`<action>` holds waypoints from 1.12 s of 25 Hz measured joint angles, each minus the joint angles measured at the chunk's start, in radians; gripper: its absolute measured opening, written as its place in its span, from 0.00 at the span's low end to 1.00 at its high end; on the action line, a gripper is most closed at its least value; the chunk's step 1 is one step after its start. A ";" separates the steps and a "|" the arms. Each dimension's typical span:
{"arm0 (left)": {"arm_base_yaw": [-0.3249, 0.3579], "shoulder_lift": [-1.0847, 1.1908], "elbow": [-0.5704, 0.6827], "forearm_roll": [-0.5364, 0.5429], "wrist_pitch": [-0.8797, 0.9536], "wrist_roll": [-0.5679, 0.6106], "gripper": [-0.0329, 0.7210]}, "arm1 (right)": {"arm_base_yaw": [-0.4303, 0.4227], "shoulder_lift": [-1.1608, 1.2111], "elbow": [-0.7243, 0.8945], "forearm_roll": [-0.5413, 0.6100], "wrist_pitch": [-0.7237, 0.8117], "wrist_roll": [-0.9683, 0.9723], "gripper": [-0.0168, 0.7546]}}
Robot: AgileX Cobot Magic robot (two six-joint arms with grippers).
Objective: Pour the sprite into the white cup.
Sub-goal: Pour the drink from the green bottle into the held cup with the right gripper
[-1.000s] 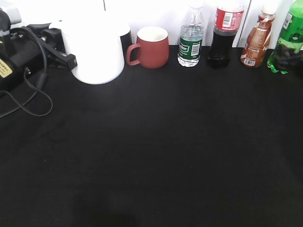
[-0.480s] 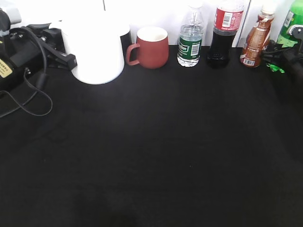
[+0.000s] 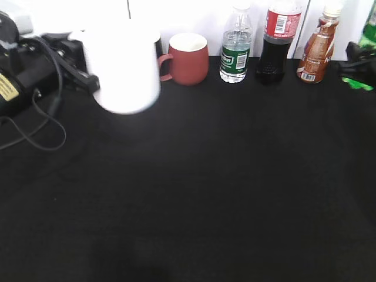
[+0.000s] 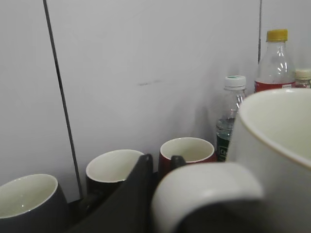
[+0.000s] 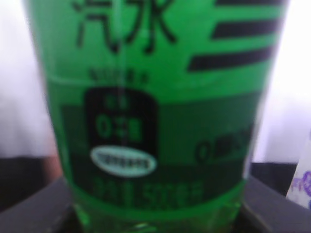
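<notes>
The white cup [image 3: 122,70] was seen in the upper left of the exterior view, blurred, with its base apparently clear of the black table [image 3: 194,188]. The left gripper [image 3: 82,73] was seen at the cup's left side, dark and cabled; in the left wrist view a dark finger [image 4: 127,194] was shown touching the loop handle of the white cup [image 4: 272,160], which filled the lower right of that frame, so the gripper was taken to be clamped on the handle. Behind it, along the white wall [image 4: 146,73], a red mug [image 3: 187,57], a clear water bottle [image 3: 235,44], a cola bottle [image 3: 279,38] and a brown drink bottle [image 3: 317,44] were lined up across the top of the exterior view. Two darker mugs [image 4: 29,201] were seen at the lower left of the left wrist view. The sprite [image 3: 370,32] was cut off by the upper right edge of the exterior view, with the right gripper [image 3: 358,61] dark against its lower part. In the right wrist view the sprite [image 5: 155,111] filled the frame, blurred, with dark finger parts [image 5: 34,208] at both lower corners beside its base; whether they were pressed on the bottle could not be told.
</notes>
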 joint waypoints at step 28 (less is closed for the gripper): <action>-0.080 0.123 0.000 0.128 0.080 -0.058 0.14 | 0.359 -0.251 0.017 -0.331 0.261 -1.212 0.54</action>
